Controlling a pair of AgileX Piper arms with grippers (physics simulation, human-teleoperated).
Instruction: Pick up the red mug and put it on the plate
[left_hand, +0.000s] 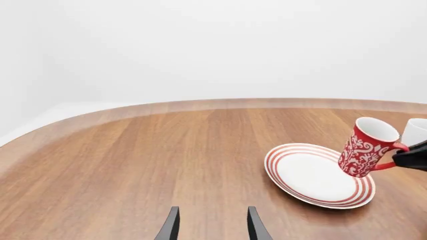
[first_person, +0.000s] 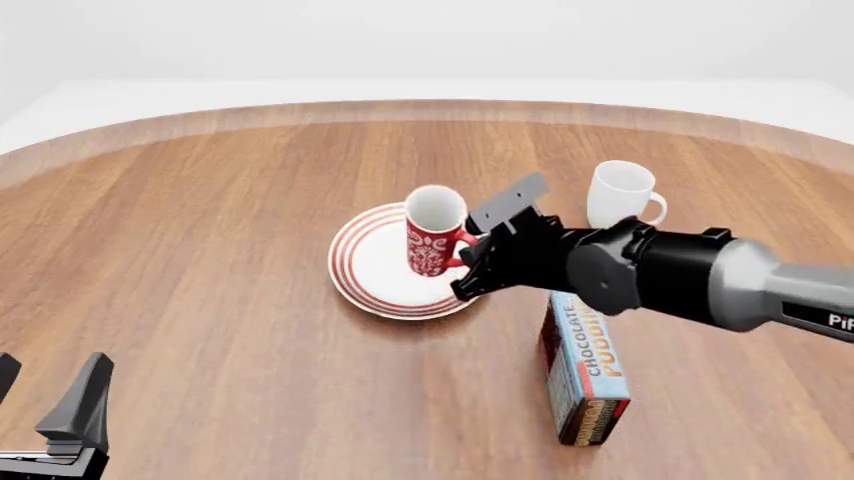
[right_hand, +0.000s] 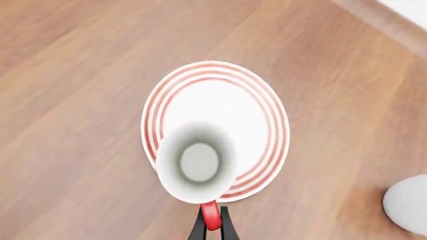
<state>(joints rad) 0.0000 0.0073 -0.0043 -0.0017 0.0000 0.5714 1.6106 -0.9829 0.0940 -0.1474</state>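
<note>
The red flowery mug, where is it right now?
The red mug is near the table's middle in the front view, tilted, held by its handle in the right gripper over the plate, left of the white mug.

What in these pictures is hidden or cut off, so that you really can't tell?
- Whether the red mug touches the plate: left wrist view shows it tilted, its base meeting the rim line.
- The white mug: cut by that view's edge and the right gripper.
- The box: front view shows only "CHOCOLATE PUDDI"; the arm covers its top.
- The left gripper: only fingertips show.
</note>
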